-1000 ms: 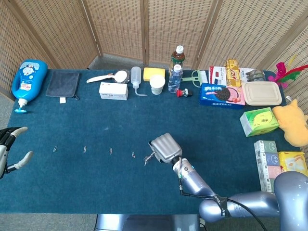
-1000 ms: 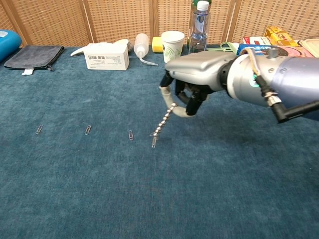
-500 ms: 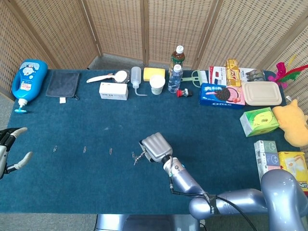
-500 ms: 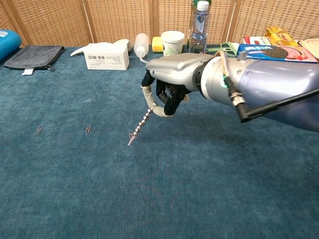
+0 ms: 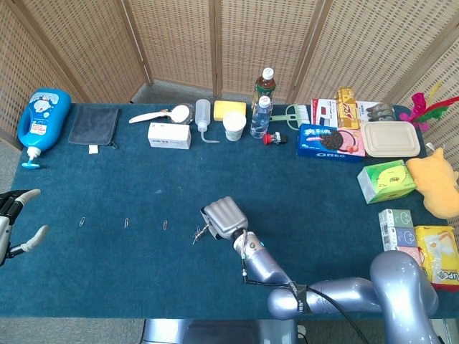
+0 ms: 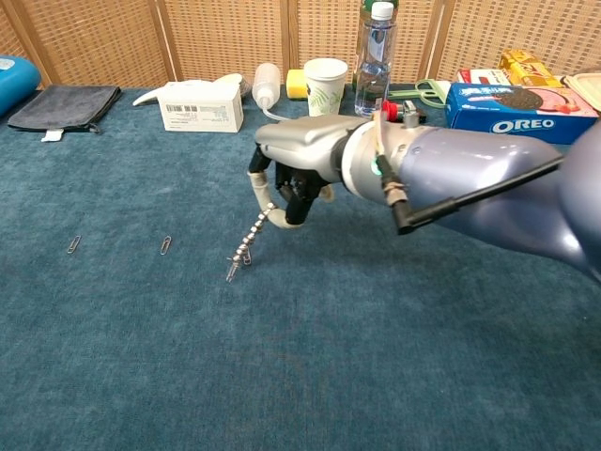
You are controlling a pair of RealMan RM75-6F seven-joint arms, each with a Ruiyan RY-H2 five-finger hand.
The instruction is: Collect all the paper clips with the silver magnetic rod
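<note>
Main risk as I see it: the clip hanging at the tip of the silver rod [image 6: 247,246] looks loosely caught, so dragging the tip through the blue carpet [image 6: 310,366] on the next sweep could scrape it off. Tilt the rod too flat and I may push the remaining clips along the pile instead of lifting them. The rod could also twist in the pinch if the tip digs in.

My right hand [image 6: 299,164] has fingers curled in, pinching the rod's upper end; the rod slants down-left, tip at or just above the carpet. I see three clips on the carpet in the head view: one [image 5: 164,224] near the tip, then [image 5: 126,223], then [image 5: 82,221] farthest left. Left hand [image 5: 16,222] sits at the table's left edge, fingers spread, holding nothing.
</note>
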